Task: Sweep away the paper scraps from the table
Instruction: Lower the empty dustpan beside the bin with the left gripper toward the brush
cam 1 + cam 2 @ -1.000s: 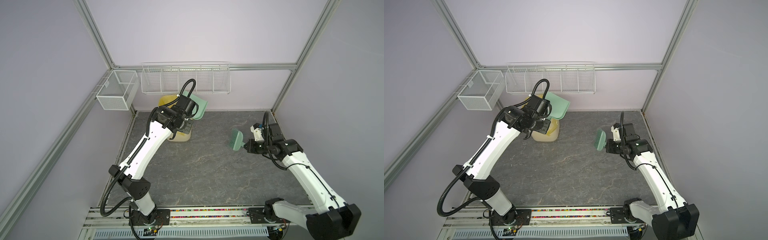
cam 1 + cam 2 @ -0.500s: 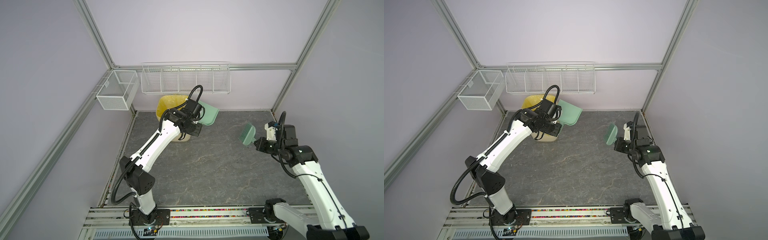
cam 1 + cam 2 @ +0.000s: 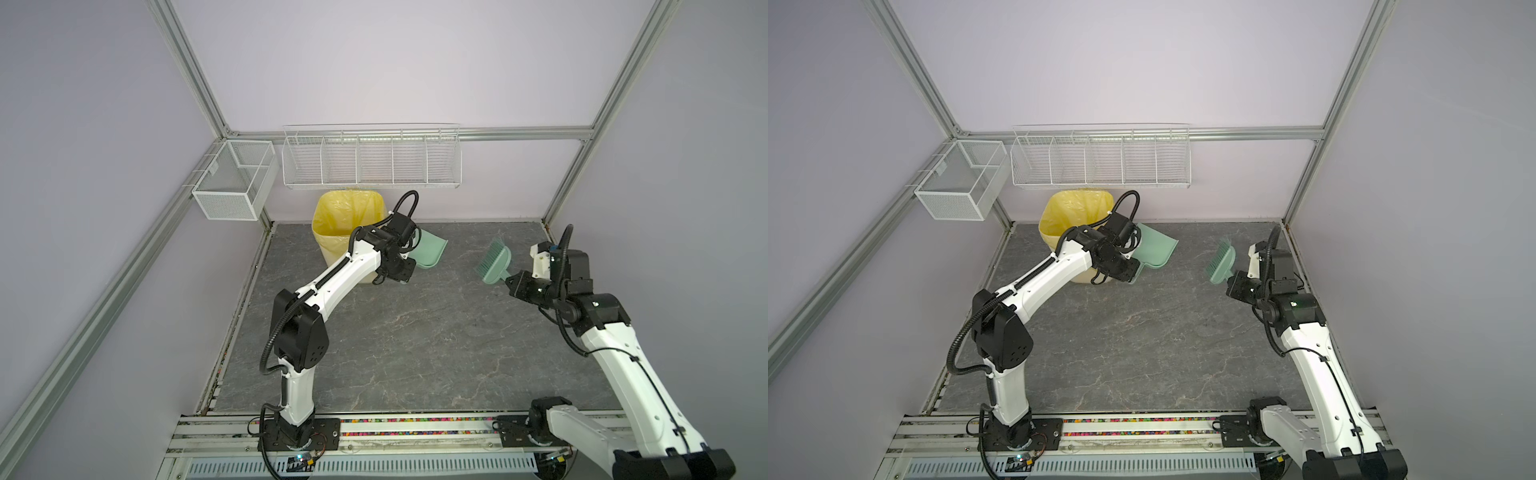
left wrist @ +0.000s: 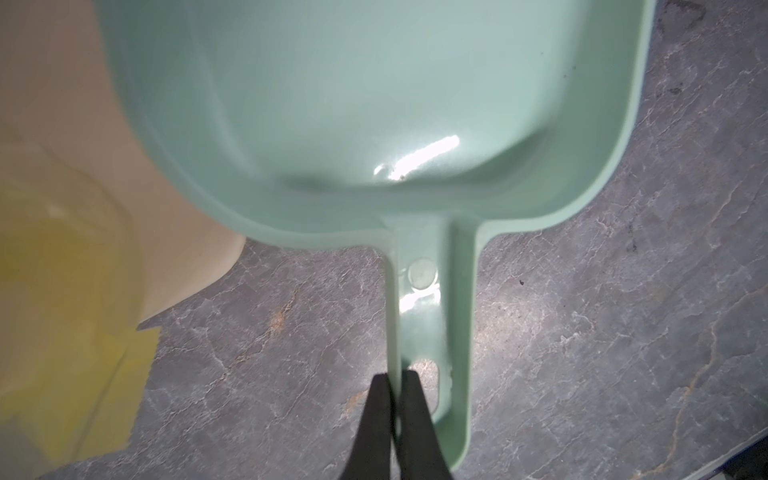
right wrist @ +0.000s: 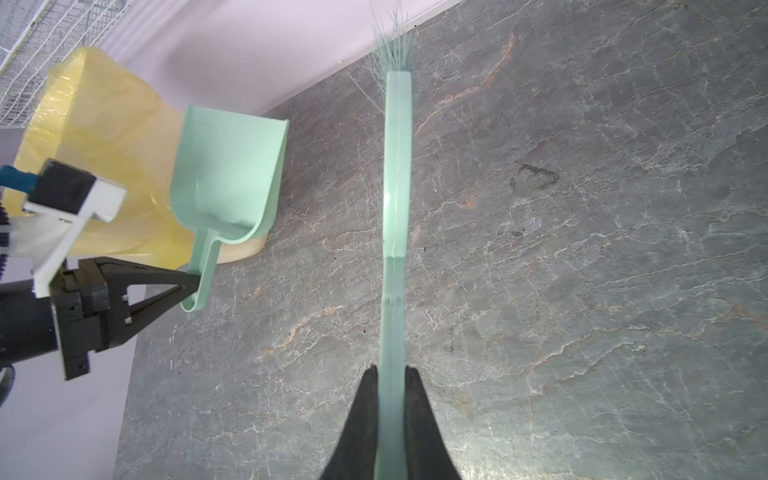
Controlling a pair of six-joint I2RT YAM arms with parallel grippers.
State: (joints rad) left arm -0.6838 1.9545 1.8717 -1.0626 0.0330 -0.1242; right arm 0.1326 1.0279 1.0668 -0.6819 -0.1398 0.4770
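Left wrist view: saw the left gripper [image 4: 395,376] pinched shut on one thin wall of the dustpan [image 4: 374,104] handle, near its end. Saw the pan empty and, as far as could be told, held off the table [image 4: 623,332], just beside the bin [image 4: 62,124] with its yellow liner. Right wrist view: saw the right gripper [image 5: 392,370] clamped edge-on around the brush [image 5: 397,166] handle, with bristles aimed toward the far wall and clear of the surface.

Judged the risks thus. Held so far from the pan (a long lever on a thin wall), could twist or slip in the jaws if set down hard. Could nudge or tip the bin if swung into its side. Could splay the bristles if lowered at this angle. Could drop either tool from height and send it bouncing.

Looked for the paper scraps in both top views and both wrist views. Found none on the open table, none in the pan, none near either gripper. Could not see the bottom of the bin, nor the strips of table hidden under the arms and behind the bin, so could not rule out a stray wad there. Reckoned the sweeping done or nearly so, with only the tools left to put down.
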